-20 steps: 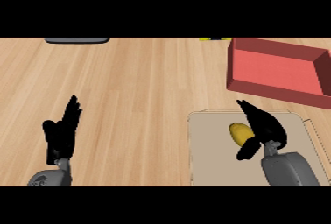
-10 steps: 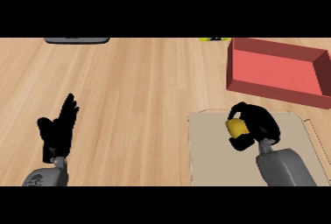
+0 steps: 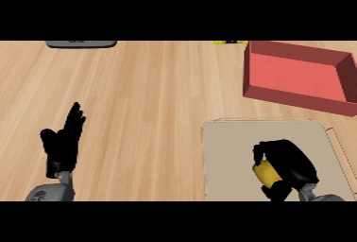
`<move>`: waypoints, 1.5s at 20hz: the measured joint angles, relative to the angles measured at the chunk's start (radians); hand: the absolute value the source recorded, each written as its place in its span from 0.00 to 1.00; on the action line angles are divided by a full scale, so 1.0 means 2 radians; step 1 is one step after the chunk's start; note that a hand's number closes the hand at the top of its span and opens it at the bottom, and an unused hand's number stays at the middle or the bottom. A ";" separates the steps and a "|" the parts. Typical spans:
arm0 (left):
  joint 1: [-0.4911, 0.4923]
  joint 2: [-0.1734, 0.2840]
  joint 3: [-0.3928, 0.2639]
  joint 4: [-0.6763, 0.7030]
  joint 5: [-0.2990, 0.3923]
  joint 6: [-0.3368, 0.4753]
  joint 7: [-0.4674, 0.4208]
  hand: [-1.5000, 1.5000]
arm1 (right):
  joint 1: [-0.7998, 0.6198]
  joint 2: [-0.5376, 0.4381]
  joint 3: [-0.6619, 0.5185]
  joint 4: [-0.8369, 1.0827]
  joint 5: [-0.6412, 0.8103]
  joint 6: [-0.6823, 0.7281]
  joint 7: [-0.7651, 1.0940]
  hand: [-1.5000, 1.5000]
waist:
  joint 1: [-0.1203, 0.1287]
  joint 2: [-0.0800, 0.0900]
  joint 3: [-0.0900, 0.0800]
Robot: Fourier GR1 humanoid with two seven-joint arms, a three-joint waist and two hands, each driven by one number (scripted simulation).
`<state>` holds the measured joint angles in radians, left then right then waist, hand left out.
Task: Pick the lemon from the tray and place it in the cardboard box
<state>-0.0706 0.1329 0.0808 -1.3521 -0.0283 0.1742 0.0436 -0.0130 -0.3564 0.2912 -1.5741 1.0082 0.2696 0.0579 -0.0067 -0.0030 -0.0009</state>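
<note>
Over the tray [image 3: 230, 156], black fingers [image 3: 289, 158] wrap the yellow lemon [image 3: 266, 174].

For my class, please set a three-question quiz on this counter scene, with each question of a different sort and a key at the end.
1. True or false: the robot's right hand is curled round the yellow lemon.
2. Over what does the lemon sit now? A. the beige rectangular tray B. the red open cardboard box C. the bare wooden counter
3. Fill in: the left hand, at the view's lower left, has its fingers straight and holds ____.

Key: 1 true; 2 A; 3 nothing.
</note>
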 measured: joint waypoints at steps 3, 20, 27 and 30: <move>0.003 -0.005 -0.004 -0.009 -0.004 0.005 0.008 0.50 | 0.023 -0.016 -0.002 -0.045 0.001 0.004 -0.016 1.00 | 0.000 0.000 0.000; -0.006 -0.002 0.007 0.016 -0.004 -0.002 -0.011 0.50 | 0.025 -0.052 -0.183 -0.343 -0.172 0.117 0.030 1.00 | -0.001 0.001 0.000; -0.009 -0.003 0.007 0.008 -0.001 -0.005 -0.004 0.50 | -0.066 -0.085 -0.280 -0.282 -0.217 0.141 0.035 1.00 | 0.004 0.001 0.000; -0.011 -0.002 0.007 0.005 -0.004 -0.004 0.002 0.50 | -0.095 -0.094 -0.299 -0.223 -0.209 0.120 0.008 1.00 | 0.006 0.002 0.000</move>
<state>-0.0924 0.1290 0.0947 -1.3420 -0.0370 0.1669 0.0476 -0.2032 -0.5448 -0.3073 -2.0207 0.5894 0.5097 0.0731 0.0045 0.0005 -0.0001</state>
